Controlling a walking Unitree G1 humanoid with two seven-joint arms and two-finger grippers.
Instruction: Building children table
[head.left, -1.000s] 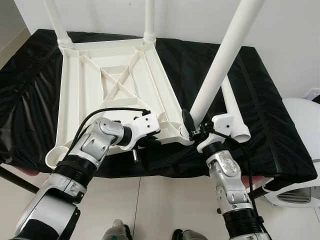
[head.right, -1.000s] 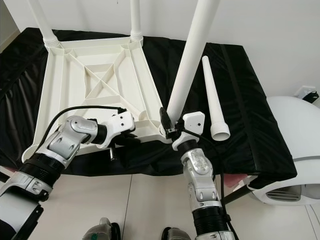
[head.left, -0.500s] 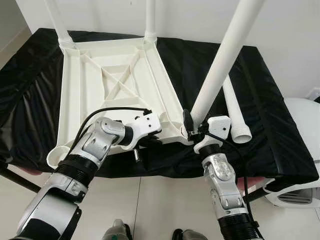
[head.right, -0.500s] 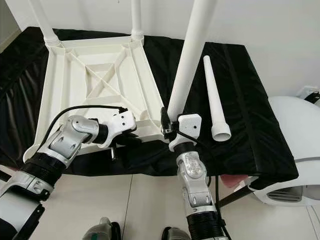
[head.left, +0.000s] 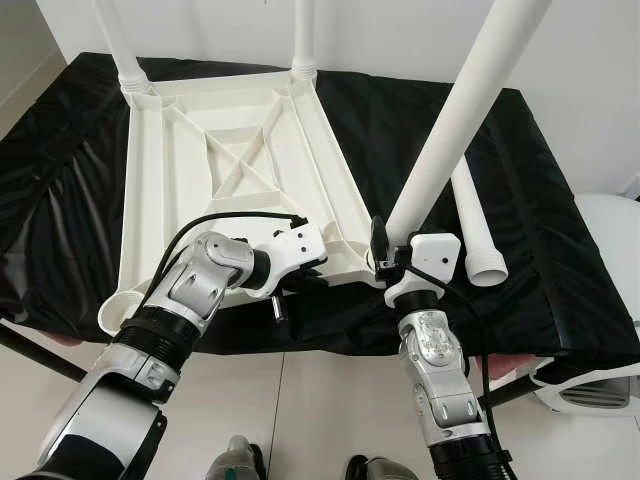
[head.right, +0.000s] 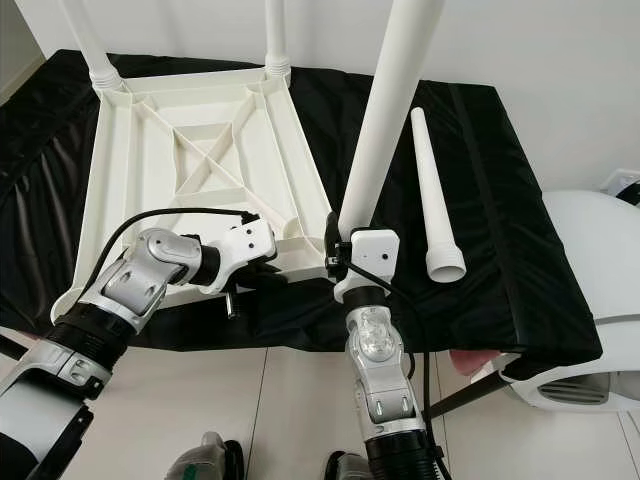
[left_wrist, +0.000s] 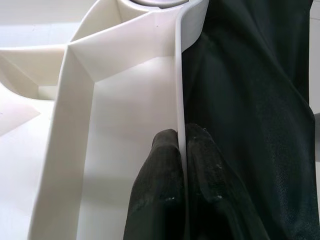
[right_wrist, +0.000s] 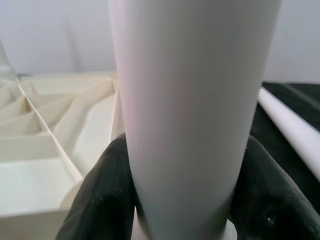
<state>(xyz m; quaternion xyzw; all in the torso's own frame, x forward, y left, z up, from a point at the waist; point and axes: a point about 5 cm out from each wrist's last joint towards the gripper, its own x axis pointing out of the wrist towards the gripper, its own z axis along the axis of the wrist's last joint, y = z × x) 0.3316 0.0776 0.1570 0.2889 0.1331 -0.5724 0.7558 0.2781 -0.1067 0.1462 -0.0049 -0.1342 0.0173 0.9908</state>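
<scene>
The white children's table top (head.left: 230, 170) lies upside down on a black-covered table (head.left: 560, 270). Two white legs (head.left: 118, 40) (head.left: 303, 30) stand in its far corners. My right gripper (head.left: 392, 262) is shut on a third white leg (head.left: 465, 110), which leans up to the right with its foot at the near right corner. In the right wrist view the black fingers (right_wrist: 105, 195) hug that leg (right_wrist: 190, 90) on both sides. My left gripper (left_wrist: 181, 137) is shut on the thin near rim (left_wrist: 179, 75) of the top. The near left socket (head.left: 118, 310) holds nothing.
A loose white leg (head.left: 472, 225) lies on the black cloth to the right of the held one. A rounded white appliance (head.left: 610, 230) stands beyond the table's right end. A white wall rises behind, and pale floor tiles lie below the front edge.
My right forearm has swung to the left beneath the held leg, whose foot stays at the near right corner. The left gripper keeps its pinch on the rim.
</scene>
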